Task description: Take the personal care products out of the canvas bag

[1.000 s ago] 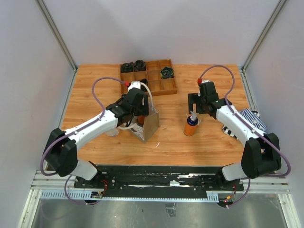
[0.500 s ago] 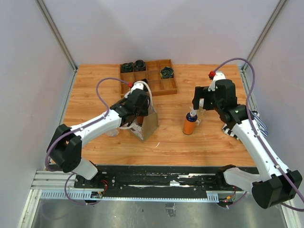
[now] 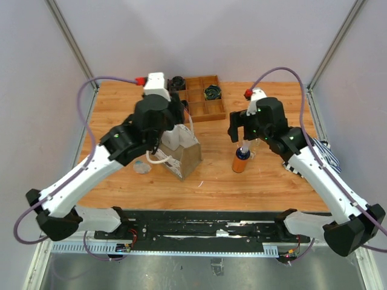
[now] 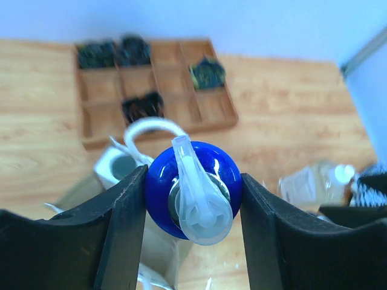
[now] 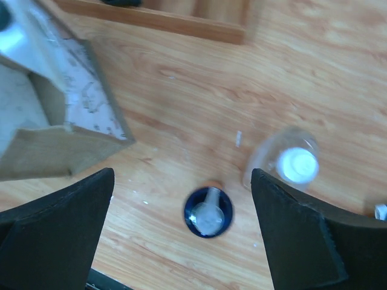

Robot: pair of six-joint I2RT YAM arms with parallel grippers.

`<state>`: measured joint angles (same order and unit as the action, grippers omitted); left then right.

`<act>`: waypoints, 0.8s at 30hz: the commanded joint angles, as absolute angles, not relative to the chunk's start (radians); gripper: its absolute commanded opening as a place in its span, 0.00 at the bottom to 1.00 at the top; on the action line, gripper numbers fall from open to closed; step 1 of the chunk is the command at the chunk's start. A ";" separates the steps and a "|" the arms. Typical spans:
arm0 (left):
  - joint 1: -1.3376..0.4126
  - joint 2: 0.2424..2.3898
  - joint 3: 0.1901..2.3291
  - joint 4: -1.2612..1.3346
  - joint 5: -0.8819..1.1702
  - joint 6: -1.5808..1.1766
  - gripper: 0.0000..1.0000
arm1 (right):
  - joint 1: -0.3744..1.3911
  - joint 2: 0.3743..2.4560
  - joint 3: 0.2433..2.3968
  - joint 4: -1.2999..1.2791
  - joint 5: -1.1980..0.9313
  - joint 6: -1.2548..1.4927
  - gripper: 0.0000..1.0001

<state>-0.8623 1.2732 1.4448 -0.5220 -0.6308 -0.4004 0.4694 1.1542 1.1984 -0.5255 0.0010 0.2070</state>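
My left gripper [image 4: 193, 208] is shut on an orange bottle with a blue collar and a clear pump top. It holds the bottle above the beige canvas bag [image 3: 184, 158], and the wrist hides the bottle in the top view. A white-capped bottle [image 4: 117, 167] and a white rope handle [image 4: 151, 125] show in the bag below. My right gripper [image 3: 243, 138] is open and stands above the upright amber-orange pump bottle [image 3: 241, 161] without touching it. The wrist view shows that bottle [image 5: 208, 212] between the spread jaws. A pale white-capped bottle [image 5: 291, 162] stands beside it. A flat clear jar [image 3: 143, 167] lies left of the bag.
The brown wooden compartment tray [image 3: 213, 112] with black coiled rolls stands at the back middle. A blue-and-white striped cloth [image 3: 322, 151] lies at the right edge under my right arm. The bag's corner [image 5: 57, 130] shows at the left of the right wrist view.
My left arm has risen out of the bag with the blue-collared orange bottle in its jaws. My right gripper has moved up and left and now stands over the other amber-orange bottle.
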 commanded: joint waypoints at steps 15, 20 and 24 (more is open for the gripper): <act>-0.440 1.146 1.388 -0.617 -0.676 -0.402 0.06 | 1.046 1.501 1.606 -0.552 0.180 0.100 0.95; -0.273 1.185 1.218 -0.573 -0.539 -0.471 0.08 | 1.083 1.539 1.637 -0.564 0.172 0.103 0.95; -0.218 1.218 1.137 -0.537 -0.537 -0.508 0.09 | 1.092 1.561 1.647 -0.565 0.155 0.099 0.95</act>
